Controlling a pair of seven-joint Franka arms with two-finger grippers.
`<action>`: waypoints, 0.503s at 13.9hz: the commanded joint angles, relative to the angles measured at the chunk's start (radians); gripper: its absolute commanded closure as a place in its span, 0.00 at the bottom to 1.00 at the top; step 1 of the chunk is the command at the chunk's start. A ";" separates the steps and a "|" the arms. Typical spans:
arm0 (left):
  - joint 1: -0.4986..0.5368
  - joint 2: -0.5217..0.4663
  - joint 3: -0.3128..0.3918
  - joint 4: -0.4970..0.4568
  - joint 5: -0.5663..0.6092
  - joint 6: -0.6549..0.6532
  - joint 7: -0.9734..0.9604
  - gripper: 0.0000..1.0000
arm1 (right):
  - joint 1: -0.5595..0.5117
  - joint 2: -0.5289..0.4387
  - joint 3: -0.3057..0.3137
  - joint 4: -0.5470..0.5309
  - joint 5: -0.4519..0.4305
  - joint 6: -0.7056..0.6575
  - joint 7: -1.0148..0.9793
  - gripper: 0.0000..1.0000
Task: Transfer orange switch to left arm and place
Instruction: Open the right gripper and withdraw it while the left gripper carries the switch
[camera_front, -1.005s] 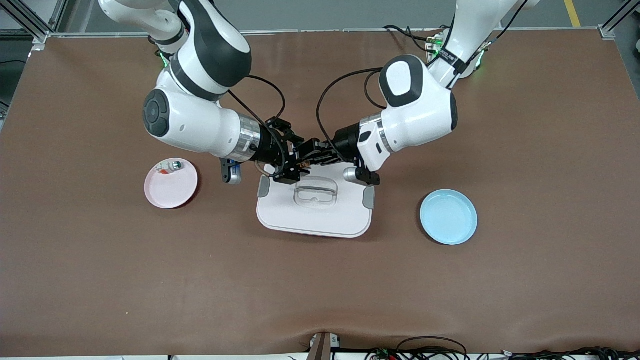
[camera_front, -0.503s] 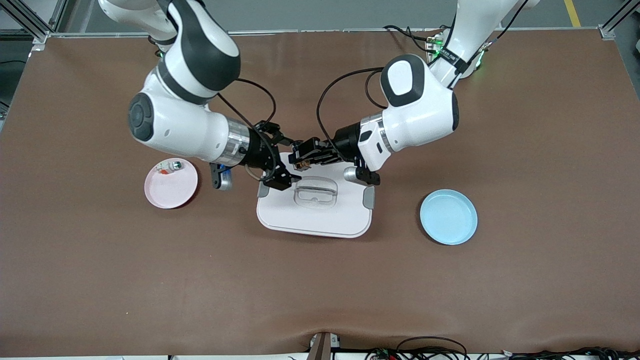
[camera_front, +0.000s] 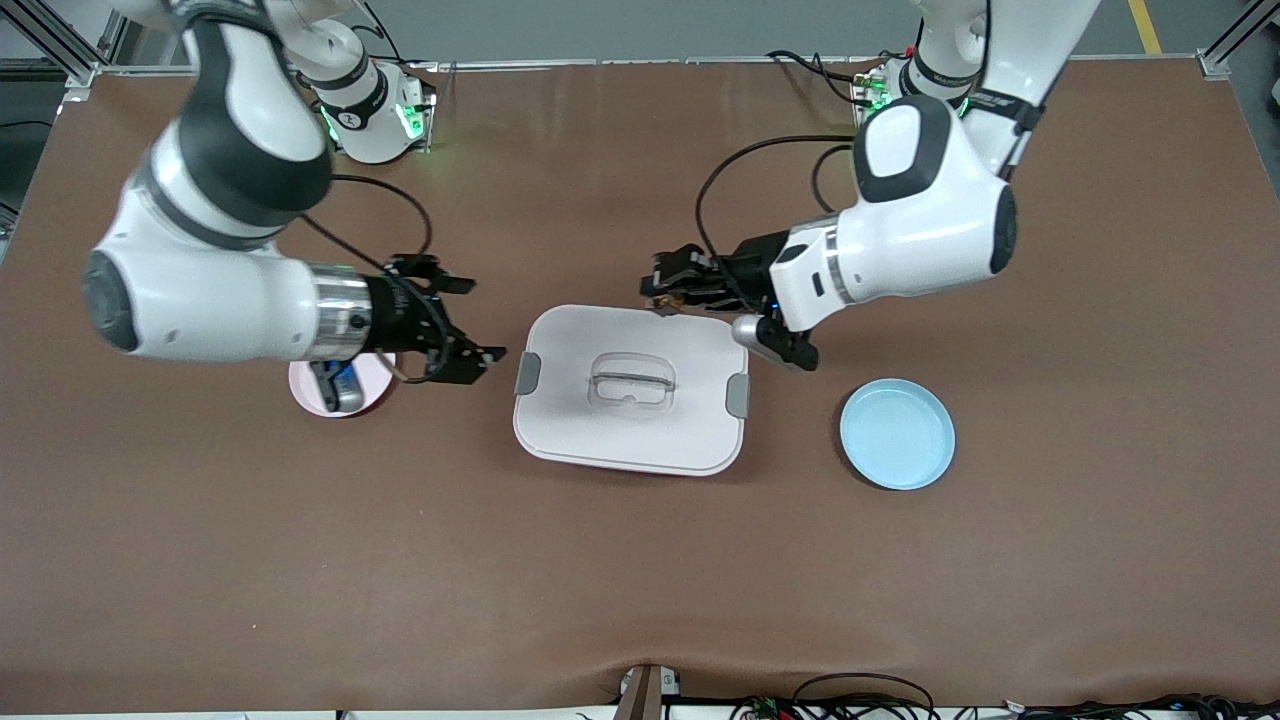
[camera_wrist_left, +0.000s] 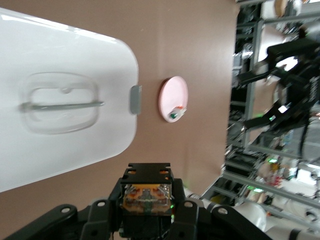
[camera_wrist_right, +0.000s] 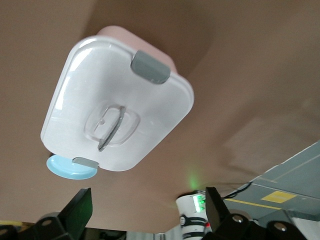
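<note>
We see the left gripper (camera_front: 662, 290) at centre frame over the upper edge of the large white rounded-rectangular plastic box (camera_front: 630, 425), its fingers (camera_wrist_left: 147, 176) pinching the tiny black-and-orange switch (camera_wrist_left: 146, 198); the right gripper (camera_front: 478, 325) hangs at mid-left over the brown bench (camera_front: 640, 580), between the box and the round pink plate (camera_front: 312, 392), fingers (camera_wrist_right: 79, 210) spread wide and empty; a round blue plate (camera_front: 897, 434) lies at lower right.
</note>
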 joint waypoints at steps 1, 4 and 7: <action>0.017 -0.037 0.000 0.026 0.131 -0.126 -0.001 1.00 | -0.096 0.012 0.014 0.060 -0.051 -0.120 -0.130 0.00; 0.022 -0.037 -0.001 0.109 0.372 -0.315 -0.028 1.00 | -0.180 0.013 0.014 0.092 -0.126 -0.221 -0.313 0.00; 0.070 -0.037 0.000 0.181 0.475 -0.479 -0.071 1.00 | -0.237 0.015 0.014 0.135 -0.204 -0.281 -0.480 0.00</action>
